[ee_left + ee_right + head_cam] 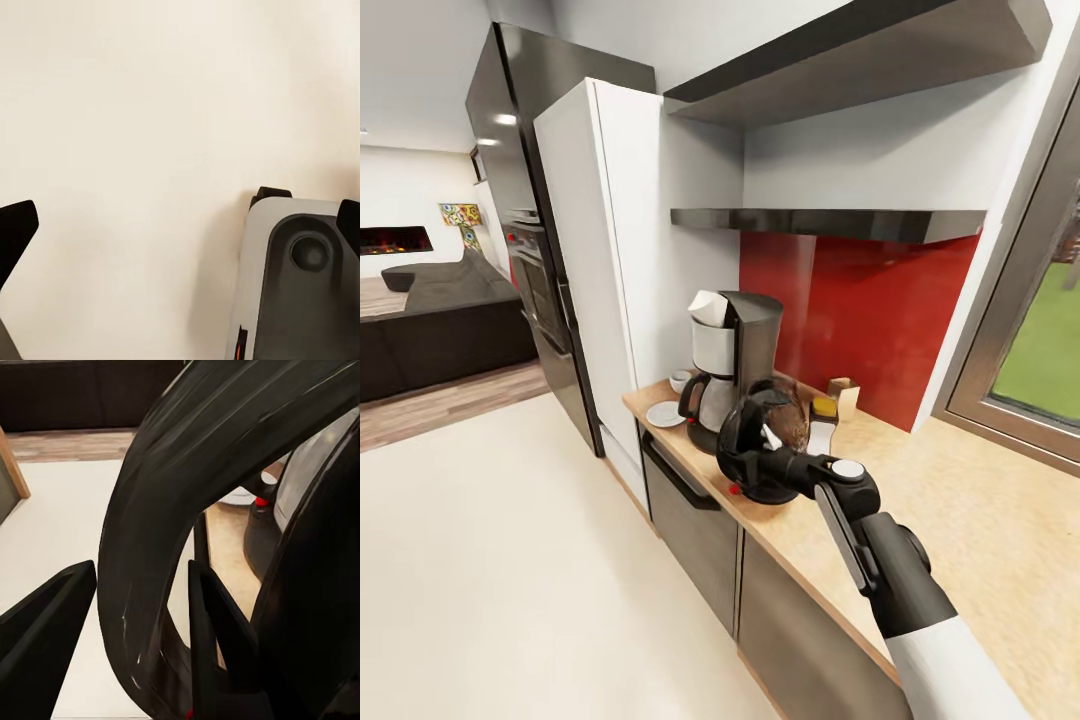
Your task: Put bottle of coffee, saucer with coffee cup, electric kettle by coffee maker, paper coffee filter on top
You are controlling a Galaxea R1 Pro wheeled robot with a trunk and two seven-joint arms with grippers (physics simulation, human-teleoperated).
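Our right gripper [139, 649] clasped the kettle [765, 440] handle, on the counter [960, 520] beside the maker [730, 365], filter [707, 307] on top. Saucer [664, 414], cup [680, 381] apart; left gripper [180, 232] spread, empty.

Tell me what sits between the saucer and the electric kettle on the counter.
The coffee maker stands between the saucer and the electric kettle, seen in the head view.
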